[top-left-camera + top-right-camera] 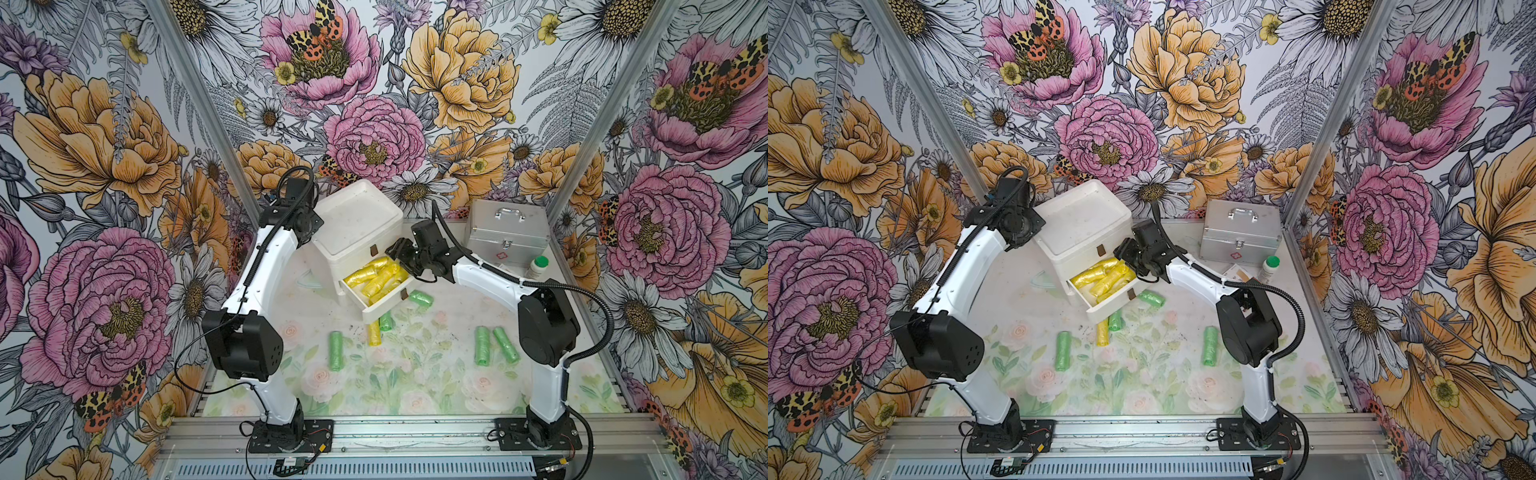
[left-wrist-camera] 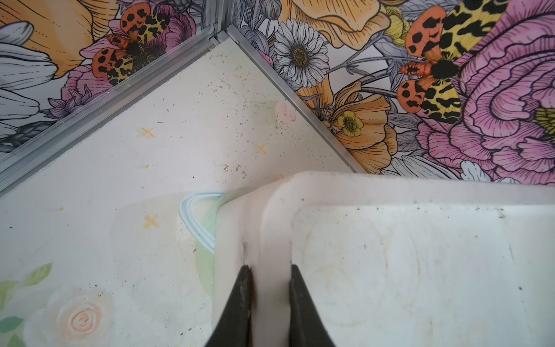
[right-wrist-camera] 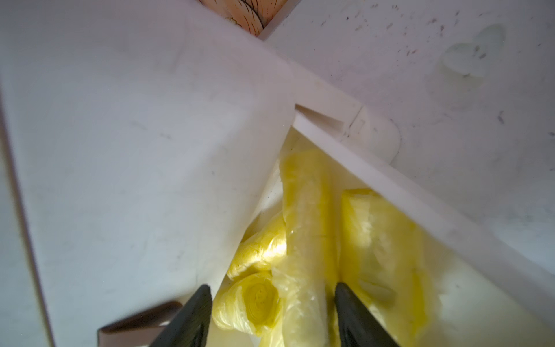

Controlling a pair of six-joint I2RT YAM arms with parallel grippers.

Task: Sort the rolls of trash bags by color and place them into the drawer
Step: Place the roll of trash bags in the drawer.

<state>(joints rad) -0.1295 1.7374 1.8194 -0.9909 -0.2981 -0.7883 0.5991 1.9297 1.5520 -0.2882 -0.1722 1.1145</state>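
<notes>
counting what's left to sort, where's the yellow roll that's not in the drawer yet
In both top views the yellow roll lies near the centre, just in front of the open drawer, close beside a green roll.

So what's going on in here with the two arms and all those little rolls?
Two robot arms are sorting trash-bag rolls by color. The left end effector is clamped on the rim of the white chest, apparently steadying it. The right end effector is over the open drawer, jaws apart above the yellow rolls already inside. Several green rolls and one loose yellow roll lie on the table.
</notes>
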